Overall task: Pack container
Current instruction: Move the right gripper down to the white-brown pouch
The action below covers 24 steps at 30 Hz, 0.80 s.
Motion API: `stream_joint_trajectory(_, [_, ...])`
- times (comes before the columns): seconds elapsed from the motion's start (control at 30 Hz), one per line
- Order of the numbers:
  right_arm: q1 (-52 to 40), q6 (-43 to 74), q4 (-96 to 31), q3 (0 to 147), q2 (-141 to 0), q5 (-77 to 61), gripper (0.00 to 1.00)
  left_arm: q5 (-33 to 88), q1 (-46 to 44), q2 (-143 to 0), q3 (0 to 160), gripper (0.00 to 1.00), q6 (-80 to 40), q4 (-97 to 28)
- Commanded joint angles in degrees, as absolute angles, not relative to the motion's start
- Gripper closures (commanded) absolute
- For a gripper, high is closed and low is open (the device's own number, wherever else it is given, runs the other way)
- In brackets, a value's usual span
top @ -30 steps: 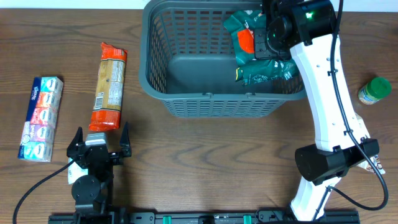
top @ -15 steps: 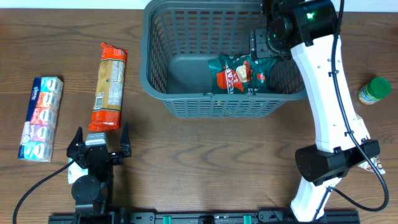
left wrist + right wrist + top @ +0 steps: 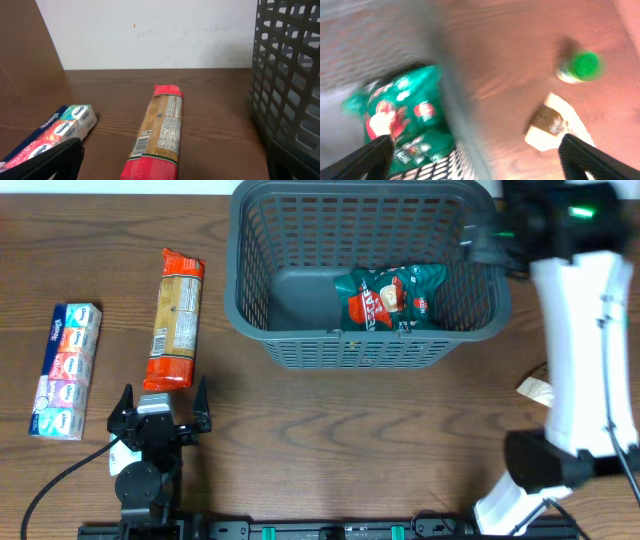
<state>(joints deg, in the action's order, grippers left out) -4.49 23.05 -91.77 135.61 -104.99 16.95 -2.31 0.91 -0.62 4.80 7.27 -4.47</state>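
Note:
The container (image 3: pixel 240 285), a dark grey slotted basket, stands at the top middle of the table. A green snack packet (image 3: pixel 390 295) lies flat on its floor at the right; it shows blurred in the right wrist view as the green packet (image 3: pixel 400 120). My right gripper (image 3: pixel 487 242) hangs over the basket's right rim. Seen from the wrist, the right gripper (image 3: pixel 475 160) is open, with nothing between its fingers. My left gripper (image 3: pixel 162 402) rests open near the front left edge, in front of the orange packet (image 3: pixel 175 318). The basket's wall (image 3: pixel 290 75) fills the right of the left wrist view.
A long orange-and-red packet (image 3: pixel 160 130) and a pack of tissues (image 3: pixel 66 370) lie left of the basket. The tissues (image 3: pixel 55 130) show beside the left finger. A green-lidded jar (image 3: pixel 580 67) and a tan-and-white packet (image 3: pixel 555 125) sit right of the basket; the tan packet (image 3: pixel 535 390) peeks from behind my arm.
My right gripper opened and let go of the green packet, which dropped flat onto the basket floor. The right arm then swung right, over the basket's rim. The left arm stayed still.

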Motion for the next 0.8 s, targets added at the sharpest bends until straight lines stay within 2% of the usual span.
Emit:
stream_joint_trajectory(0.0, [4.01, 33.32, -94.26, 137.80, -98.13, 19.27, 0.01, -2.35, 0.67, -0.23, 4.16, 0.01, 6.52, -4.21])
stream_joint_trajectory(0.1, [12.14, 37.60, -97.32, 137.64, -96.31, 18.68, 0.01, -2.35, 0.67, -0.23, 4.16, 0.01, 6.52, -4.21])
stream_joint_trajectory(0.23, [20.78, 37.23, -97.32, 135.98, -95.37, 12.62, 0.01, -2.35, 0.67, -0.23, 4.16, 0.01, 6.52, -4.21])
stream_joint_trajectory(0.43, [28.34, 40.36, -97.30, 130.87, -95.42, 10.15, 0.01, -2.33, 0.67, -0.23, 4.16, 0.01, 6.52, -4.21])
stream_joint_trajectory(0.6, [33.19, 48.86, -97.30, 121.47, -95.48, 10.70, 0.01, -2.35, 0.67, -0.23, 4.16, 0.01, 6.52, -4.21])
stream_joint_trajectory(0.77, [37.56, 65.45, -97.25, 107.48, -95.50, 9.98, 0.01, -2.35, 0.67, -0.23, 4.16, 0.01, 6.52, -4.21])
